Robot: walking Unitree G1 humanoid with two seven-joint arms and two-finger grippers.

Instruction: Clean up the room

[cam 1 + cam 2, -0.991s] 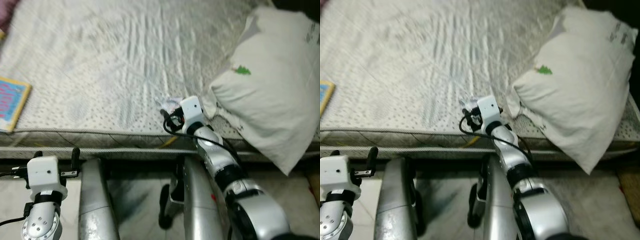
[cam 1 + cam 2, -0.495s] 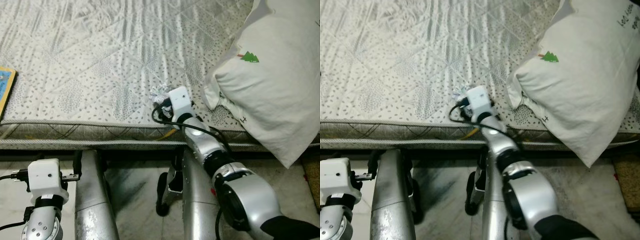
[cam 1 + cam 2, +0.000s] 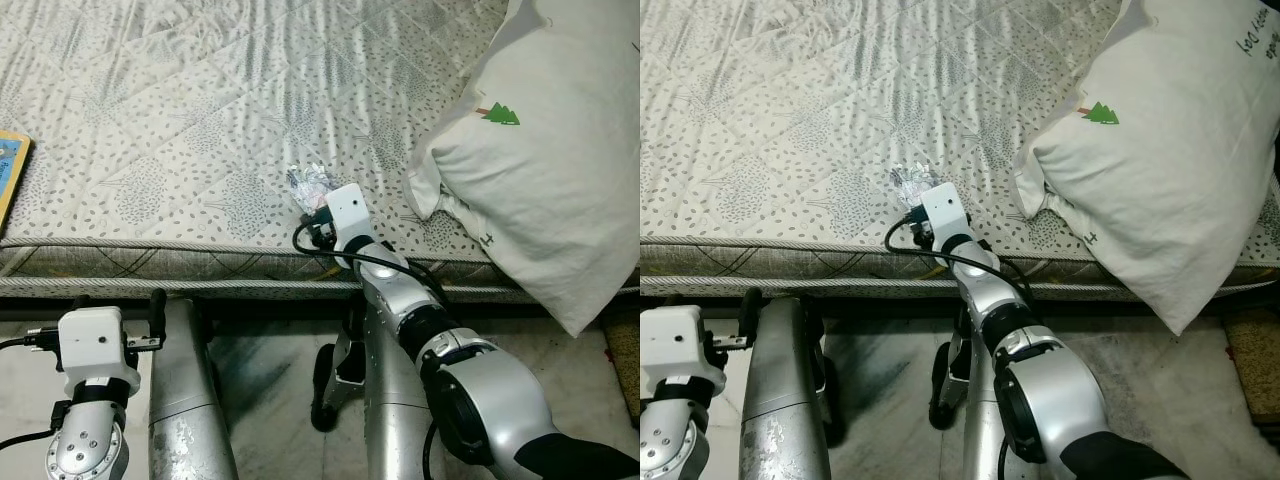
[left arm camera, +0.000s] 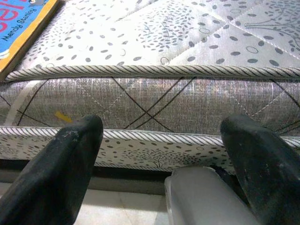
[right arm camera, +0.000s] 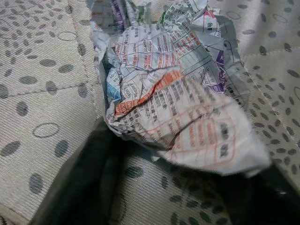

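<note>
Scanning from the left in the head views, we find a book [image 3: 10,185] with a blue cover and yellow border lying at the mattress [image 3: 200,110] edge, at about 9 o'clock from the scene's centre. Below it, at 7 o'clock, our left gripper [image 3: 115,305] hangs low before the mattress side, well apart from the book. In its wrist view the two black fingers [image 4: 61,173] stand wide apart with nothing between them, facing the piped seam and grey side panel of the mattress; the book's corner shows on the top surface.

Near the centre, a crumpled paper [image 3: 310,182] printed in red, orange and purple lies on the dotted, quilted cover close to the near edge. Our right gripper [image 3: 918,205] reaches over the edge from 5 o'clock, its white wrist block just behind the paper. In the right wrist view the paper [image 5: 173,93] sits just ahead of and between the dark fingers [image 5: 79,187], which look spread to either side of it; we cannot tell whether they press on it.

At 2 o'clock a white pillow [image 3: 545,160] with a small green tree print rests on the mattress corner and overhangs its near edge, near the paper but apart from it.
</note>
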